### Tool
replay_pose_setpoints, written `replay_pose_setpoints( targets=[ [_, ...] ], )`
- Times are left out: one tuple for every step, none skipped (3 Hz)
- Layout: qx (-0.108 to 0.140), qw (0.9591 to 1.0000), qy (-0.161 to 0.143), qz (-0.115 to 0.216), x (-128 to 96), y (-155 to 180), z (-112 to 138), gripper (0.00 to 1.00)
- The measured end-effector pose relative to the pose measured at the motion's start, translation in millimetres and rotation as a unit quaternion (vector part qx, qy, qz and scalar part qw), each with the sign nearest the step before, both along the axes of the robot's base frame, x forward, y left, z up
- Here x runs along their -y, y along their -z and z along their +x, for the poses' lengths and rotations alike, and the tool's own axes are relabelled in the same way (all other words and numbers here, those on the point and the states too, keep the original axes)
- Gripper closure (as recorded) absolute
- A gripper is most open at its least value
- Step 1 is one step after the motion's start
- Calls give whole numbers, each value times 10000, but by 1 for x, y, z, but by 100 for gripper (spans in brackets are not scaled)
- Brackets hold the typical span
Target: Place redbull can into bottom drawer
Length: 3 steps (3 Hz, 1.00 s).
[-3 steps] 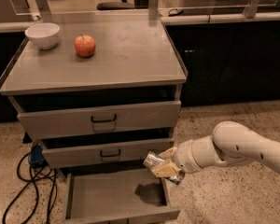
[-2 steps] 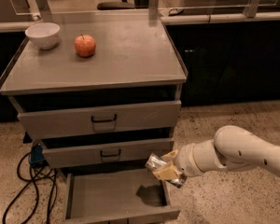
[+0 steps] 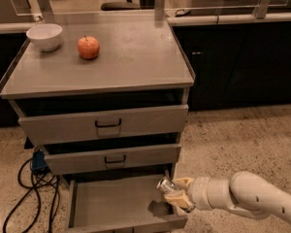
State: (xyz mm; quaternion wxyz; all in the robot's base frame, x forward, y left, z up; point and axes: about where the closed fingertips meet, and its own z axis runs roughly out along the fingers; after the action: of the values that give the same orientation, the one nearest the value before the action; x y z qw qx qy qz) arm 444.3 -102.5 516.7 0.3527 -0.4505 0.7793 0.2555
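Gripper (image 3: 178, 194) has descended; fingers clamped on redbull can (image 3: 165, 185), above open bottom drawer (image 3: 111, 205), right side. Bowl (image 3: 44, 36) and apple (image 3: 88, 47) sit near rear-left corner of counter (image 3: 136, 57).

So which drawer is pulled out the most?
The bottom drawer: its flat grey floor shows, while the top drawer and middle drawer stick out only a little. The end effector holds the can over its right side.
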Motion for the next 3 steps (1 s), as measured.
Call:
replay_pose_setpoints(
  targets=[
    [490,9983,-259,166,3,54,17,100],
    [392,9982,-266,380,-7,82,10,100],
    [548,9980,69,309,20,81,15,100]
  ],
)
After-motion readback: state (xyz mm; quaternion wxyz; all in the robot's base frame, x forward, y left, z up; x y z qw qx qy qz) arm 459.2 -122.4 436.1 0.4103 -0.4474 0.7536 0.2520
